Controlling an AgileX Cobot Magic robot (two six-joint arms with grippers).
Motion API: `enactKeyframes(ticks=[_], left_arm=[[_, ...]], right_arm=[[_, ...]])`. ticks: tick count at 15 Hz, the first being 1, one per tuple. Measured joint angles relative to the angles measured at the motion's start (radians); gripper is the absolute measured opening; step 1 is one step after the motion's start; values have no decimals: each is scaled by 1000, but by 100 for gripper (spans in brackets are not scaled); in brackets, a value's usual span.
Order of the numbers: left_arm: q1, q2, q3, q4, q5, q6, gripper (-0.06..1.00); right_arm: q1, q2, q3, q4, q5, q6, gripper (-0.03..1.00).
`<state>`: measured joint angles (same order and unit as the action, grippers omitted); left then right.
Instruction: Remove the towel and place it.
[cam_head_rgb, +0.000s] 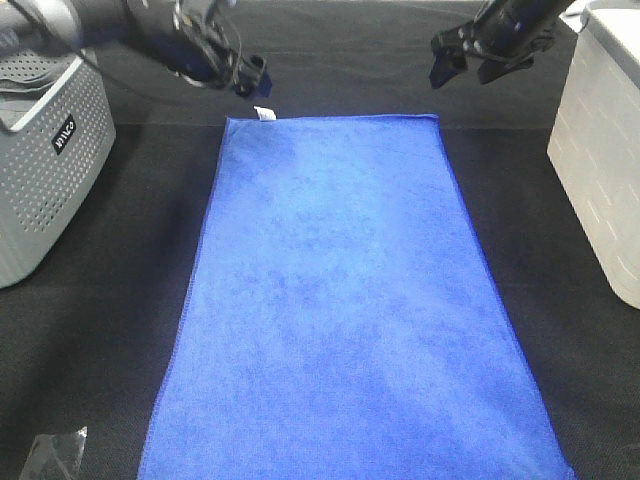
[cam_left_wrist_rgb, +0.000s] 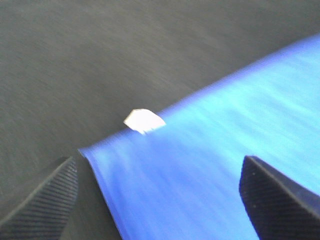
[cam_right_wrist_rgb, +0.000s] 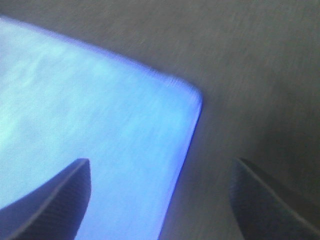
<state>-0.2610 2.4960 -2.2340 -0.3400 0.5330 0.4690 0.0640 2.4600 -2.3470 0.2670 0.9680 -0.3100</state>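
The royal-blue towel (cam_head_rgb: 340, 300) lies spread flat on the dark table, long side running from far to near, with its small white tag (cam_head_rgb: 264, 112) at the far left corner. My left gripper (cam_head_rgb: 250, 78) is open and empty, just above and behind that corner; the left wrist view shows the tag (cam_left_wrist_rgb: 144, 120) and the towel corner (cam_left_wrist_rgb: 210, 165) between its fingertips (cam_left_wrist_rgb: 45, 200). My right gripper (cam_head_rgb: 462, 60) is open and empty, above the far right corner; the right wrist view shows that corner (cam_right_wrist_rgb: 190, 97) between its fingertips (cam_right_wrist_rgb: 55, 200).
A grey perforated basket (cam_head_rgb: 45, 170) stands at the left edge. A white bin (cam_head_rgb: 605, 150) stands at the right edge. A small clear object (cam_head_rgb: 50, 458) lies at the near left. Dark table (cam_head_rgb: 120, 320) surrounds the towel.
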Motion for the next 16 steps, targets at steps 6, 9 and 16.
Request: enactKeyframes(ticks=[6,9,16], left_arm=[[22,-324,0,46,503,-120,81],[146,-395,0,169,632,-329,81],[368,-514,95,292,678,-418,81]], right_arm=[[-5,-319,0,-52,244,202,75],[-35,-438,0,-82,249,246,75],[-59,-751,383,-206,250,252,75]])
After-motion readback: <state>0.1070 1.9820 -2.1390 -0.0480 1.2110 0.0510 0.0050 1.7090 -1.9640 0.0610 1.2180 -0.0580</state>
